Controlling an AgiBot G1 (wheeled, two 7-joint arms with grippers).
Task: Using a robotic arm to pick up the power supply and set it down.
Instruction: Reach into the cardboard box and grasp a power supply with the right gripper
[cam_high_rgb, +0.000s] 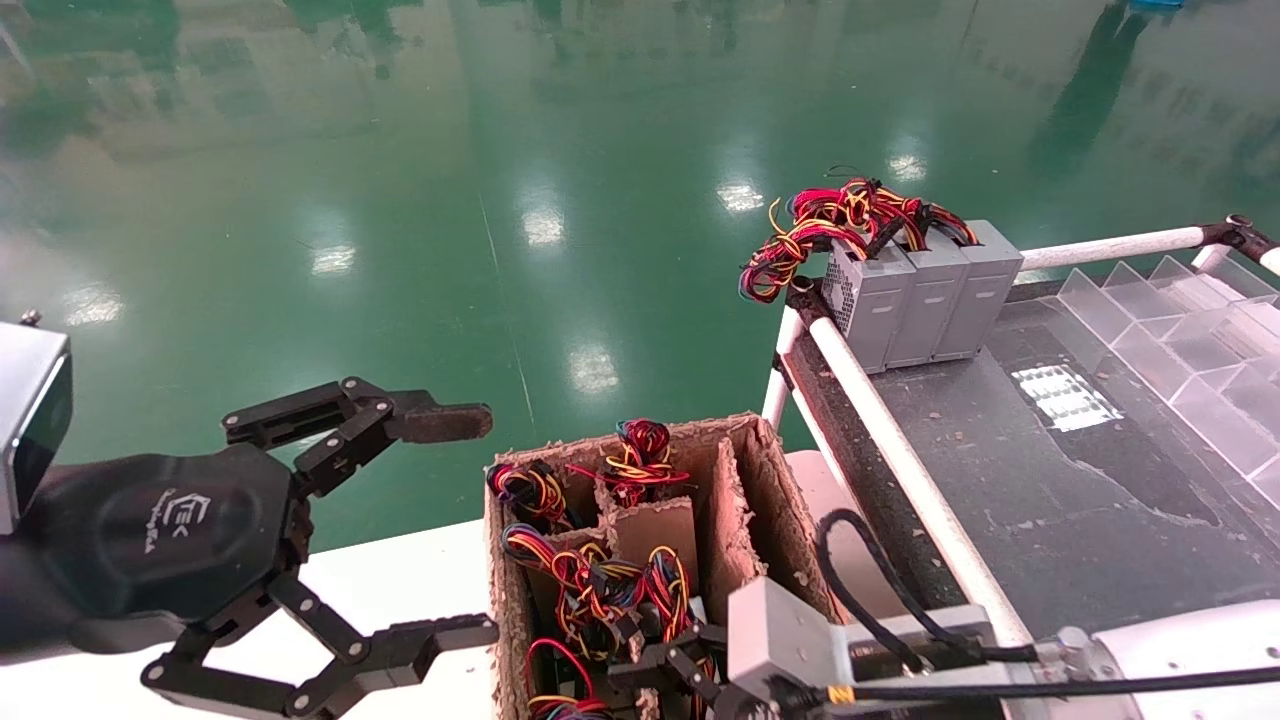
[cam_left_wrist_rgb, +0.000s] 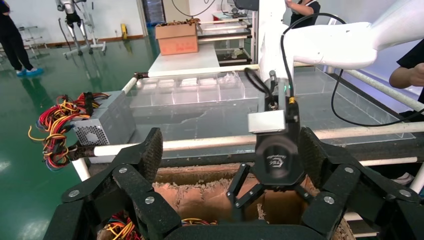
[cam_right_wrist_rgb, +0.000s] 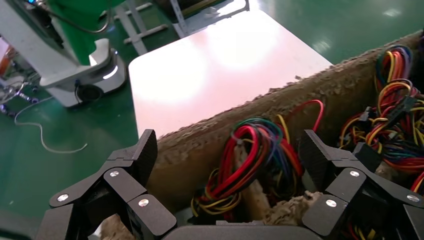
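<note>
Cardboard carton (cam_high_rgb: 745, 490) walls hide all but wires (cam_right_wrist_rgb: 250, 160) beneath right pincer (cam_right_wrist_rgb: 230, 165).

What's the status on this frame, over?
Right gripper open over wire bundle inside carton. Left gripper open, parked beside carton. Three power supplies on conveyor.

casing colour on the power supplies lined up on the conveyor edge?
Plain grey metal power supply boxes, one end a mesh vent; clearest in the head view.

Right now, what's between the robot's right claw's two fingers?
In the right wrist view, the open right gripper straddles a wire bundle sticking up from the cardboard carton. The power supply under the wires is hidden.
</note>
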